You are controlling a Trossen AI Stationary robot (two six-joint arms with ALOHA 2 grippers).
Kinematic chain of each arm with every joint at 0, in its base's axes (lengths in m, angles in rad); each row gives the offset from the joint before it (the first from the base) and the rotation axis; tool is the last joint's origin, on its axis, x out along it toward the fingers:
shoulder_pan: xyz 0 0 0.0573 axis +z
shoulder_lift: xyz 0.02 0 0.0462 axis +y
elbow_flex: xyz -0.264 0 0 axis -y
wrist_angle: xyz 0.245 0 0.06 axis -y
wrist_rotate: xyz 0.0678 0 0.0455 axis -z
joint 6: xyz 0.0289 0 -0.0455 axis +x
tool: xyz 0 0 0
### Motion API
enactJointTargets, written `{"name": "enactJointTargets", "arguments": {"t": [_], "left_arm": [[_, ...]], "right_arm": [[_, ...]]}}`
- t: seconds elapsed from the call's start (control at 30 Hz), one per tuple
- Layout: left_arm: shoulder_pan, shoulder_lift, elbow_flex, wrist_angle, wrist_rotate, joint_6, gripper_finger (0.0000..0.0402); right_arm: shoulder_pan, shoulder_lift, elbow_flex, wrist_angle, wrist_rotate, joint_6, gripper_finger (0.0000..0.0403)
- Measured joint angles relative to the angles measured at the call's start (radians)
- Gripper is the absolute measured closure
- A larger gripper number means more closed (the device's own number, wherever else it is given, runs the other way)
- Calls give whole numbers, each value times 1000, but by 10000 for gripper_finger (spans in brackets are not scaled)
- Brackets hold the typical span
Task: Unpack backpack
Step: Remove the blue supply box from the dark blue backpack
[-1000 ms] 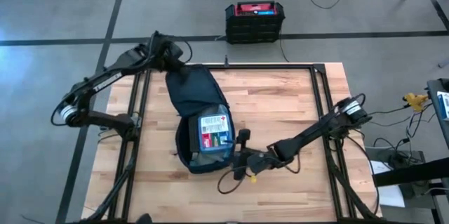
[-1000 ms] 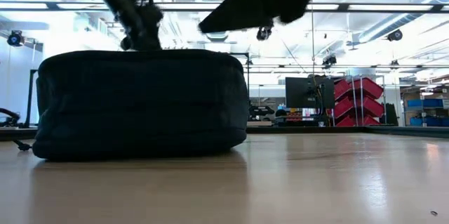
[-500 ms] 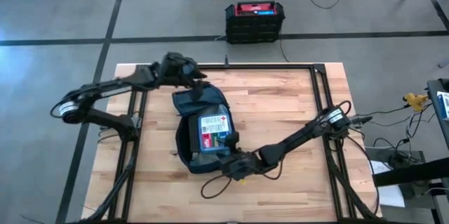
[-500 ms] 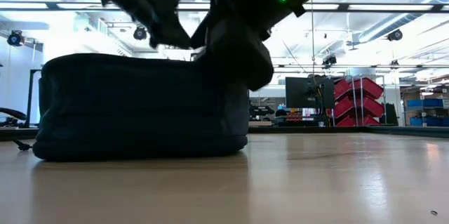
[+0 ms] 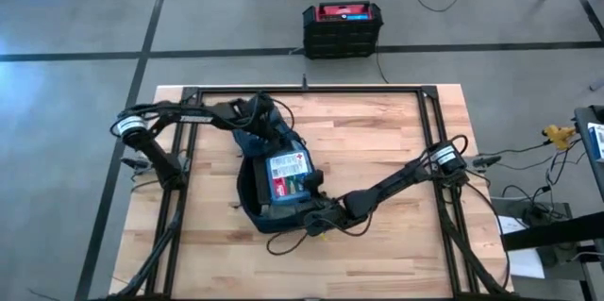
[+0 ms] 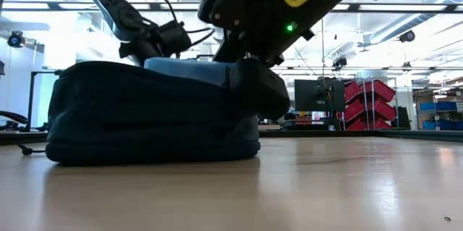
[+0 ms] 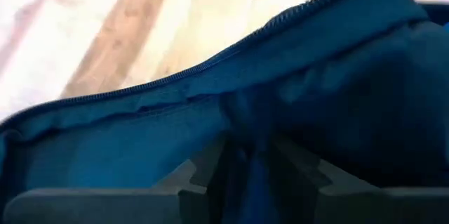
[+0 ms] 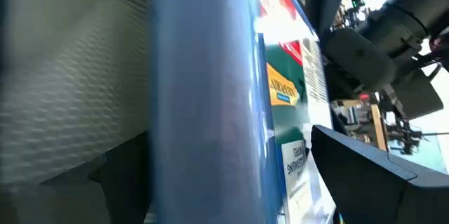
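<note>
Backpack (image 5: 257, 183) lying flat near the middle of the desk (image 5: 377, 131), flap open, blue box (image 5: 288, 176) with a red and white label resting in the exposed compartment. Seen level across the desk, standing as a dark low mound (image 6: 145, 119) with the box's pale blue edge (image 6: 184, 68) showing above its rim.

Left gripper (image 5: 267, 124) at the far end of the bag, pinching a fold of navy fabric just below the zipper line (image 7: 231, 55); fingers (image 7: 196, 171) drawn close together on the cloth, so clamped on the backpack.

Right gripper (image 5: 307, 214) down at the near end of the bag, fingers (image 8: 365, 164) spread wide on either side of the box (image 8: 210, 97), not yet closed on it.

Step in hand, judging by this: holding the bag open and steady while lining up on the first item. Next move probably calls for closing on the box's two sides squarely, then drawing it up and out clear of the rim, bag held down meanwhile. Risk: slick carton slipping, or snagging the lining.
</note>
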Motion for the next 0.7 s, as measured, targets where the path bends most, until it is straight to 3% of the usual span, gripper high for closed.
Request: {"name": "enactJointTargets", "arguments": {"t": [0.33, 0.47, 0.63, 0.7], "left_arm": [[-21, 3, -6, -11, -9, 16, 322], [-22, 0, -5, -13, -16, 20, 322], [-21, -43, -3, -45, -20, 20, 322], [-20, -80, -3, -78, -46, 22, 322]], "right_arm": [[-48, -5, 35, -6, -2, -26, 97], [-45, -6, 62, -7, 6, -27, 155], [-28, -12, 78, -26, 23, -26, 270], [-12, -18, 82, -47, 46, -25, 271]]}}
